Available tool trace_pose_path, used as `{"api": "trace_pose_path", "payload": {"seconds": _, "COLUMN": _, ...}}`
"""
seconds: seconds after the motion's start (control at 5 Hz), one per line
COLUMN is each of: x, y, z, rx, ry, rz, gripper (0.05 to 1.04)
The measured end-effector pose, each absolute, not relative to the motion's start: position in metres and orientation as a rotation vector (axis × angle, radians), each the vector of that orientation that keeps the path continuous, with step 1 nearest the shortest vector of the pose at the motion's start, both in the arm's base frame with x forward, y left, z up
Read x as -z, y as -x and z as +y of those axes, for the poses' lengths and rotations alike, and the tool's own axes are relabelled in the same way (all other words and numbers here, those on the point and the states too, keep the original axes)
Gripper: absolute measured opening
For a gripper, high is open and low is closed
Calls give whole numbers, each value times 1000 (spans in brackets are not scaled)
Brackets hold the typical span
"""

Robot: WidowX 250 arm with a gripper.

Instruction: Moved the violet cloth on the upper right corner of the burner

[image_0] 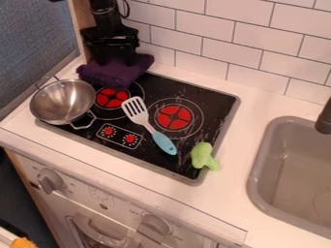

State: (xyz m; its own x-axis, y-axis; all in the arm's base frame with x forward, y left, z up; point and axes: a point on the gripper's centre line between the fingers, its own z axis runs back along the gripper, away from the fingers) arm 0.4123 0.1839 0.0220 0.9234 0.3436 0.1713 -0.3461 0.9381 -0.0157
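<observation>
The top edge crops the arm point(105, 17), the right edge the sink point(257, 160) and tap point(324, 118).

Little print can be made out. On the cooktop point(217, 101), toward its front edge, a thin white outline frames the control panel point(119, 135). Inside it, small white marks ring the left dial point(109, 131) and the right dial point(130, 139); no figure among them can be read. Below the cooktop, on the oven front point(123, 207), a short printed word stands by the upper left of the right knob point(154, 225). Faint print sits near the left knob point(50, 181), too small to tell. Between the two knobs, also below the cooktop, is a line-drawn emblem point(101, 195), its detail unclear.
</observation>
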Motion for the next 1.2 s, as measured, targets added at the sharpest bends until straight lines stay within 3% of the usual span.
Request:
{"api": "trace_pose_path", "payload": {"seconds": 0.2, "x": -31, "y": -409, "z": 180, "rx": -358, "ry": 41, "rz": -199, "gripper": 999}}
{"api": "trace_pose_path", "payload": {"seconds": 0.8, "x": -122, "y": -394, "z": 158, "rx": -314, "ry": 42, "rz": -358, "gripper": 999}}
{"api": "trace_pose_path", "payload": {"seconds": 1.2, "x": -144, "y": -375, "z": 127, "rx": -270, "ry": 73, "rz": -411, "gripper": 999}}
